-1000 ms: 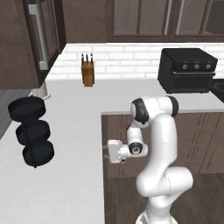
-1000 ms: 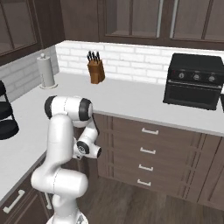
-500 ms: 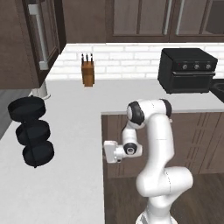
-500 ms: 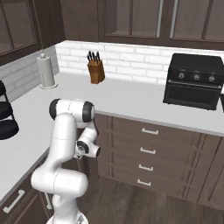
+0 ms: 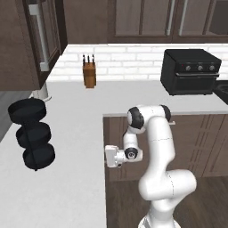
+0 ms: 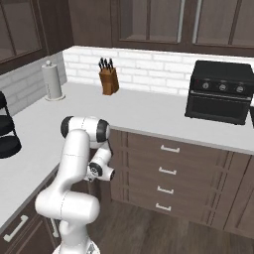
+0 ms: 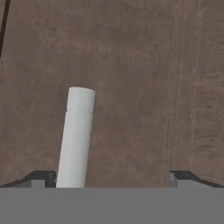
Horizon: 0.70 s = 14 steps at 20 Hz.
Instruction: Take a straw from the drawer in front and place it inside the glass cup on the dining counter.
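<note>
My gripper (image 7: 113, 177) is open, its two dark fingertips (image 7: 43, 177) set wide apart close to a dark brown wooden drawer front (image 7: 140, 78). A silver bar handle (image 7: 78, 135) on that front runs down to just inside the left fingertip, and nothing is held between the jaws. In the left base view the white hand (image 5: 113, 156) sits low, pointing left at the cabinet face (image 5: 111, 133) under the white worktop (image 5: 75, 133). The straw, the glass cup and the dining counter are out of view.
A black tiered stand (image 5: 32, 133) sits on the left worktop. A knife block (image 5: 89, 73), a paper towel roll (image 6: 51, 81) and a black toaster oven (image 6: 221, 99) line the brick wall. A stack of drawers (image 6: 168, 171) lies to the right, above wooden floor (image 6: 149, 233).
The arm has leaned a little to the left and the hand has edged lower and closer to the cabinet face. The jaws have stayed open.
</note>
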{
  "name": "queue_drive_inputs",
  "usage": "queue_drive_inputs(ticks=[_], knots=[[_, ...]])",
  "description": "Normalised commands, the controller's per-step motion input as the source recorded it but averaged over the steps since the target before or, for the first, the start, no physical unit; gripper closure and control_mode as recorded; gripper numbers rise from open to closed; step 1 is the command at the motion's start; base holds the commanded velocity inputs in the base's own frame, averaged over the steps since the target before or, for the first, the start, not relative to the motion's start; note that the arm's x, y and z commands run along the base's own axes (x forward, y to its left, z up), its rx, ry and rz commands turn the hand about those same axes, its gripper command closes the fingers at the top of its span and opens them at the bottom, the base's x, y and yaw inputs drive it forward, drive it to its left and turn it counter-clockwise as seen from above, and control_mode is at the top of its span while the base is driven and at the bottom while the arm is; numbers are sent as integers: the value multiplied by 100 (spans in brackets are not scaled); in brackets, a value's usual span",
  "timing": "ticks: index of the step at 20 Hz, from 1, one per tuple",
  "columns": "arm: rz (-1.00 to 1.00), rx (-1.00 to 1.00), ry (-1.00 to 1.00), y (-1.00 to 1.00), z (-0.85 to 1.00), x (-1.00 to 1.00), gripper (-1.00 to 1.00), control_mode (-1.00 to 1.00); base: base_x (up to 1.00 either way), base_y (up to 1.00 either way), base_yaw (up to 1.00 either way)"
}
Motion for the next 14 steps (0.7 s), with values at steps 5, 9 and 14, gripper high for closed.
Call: queue_drive_inputs(ticks=[5, 9, 14], knots=[[0, 1, -1, 13, -1, 1, -100, -100, 0, 0, 0], [0, 2, -8, 25, 21, -6, -100, -100, 0, 0, 0], [0, 0, -4, 28, 11, -5, -100, -100, 0, 0, 0]])
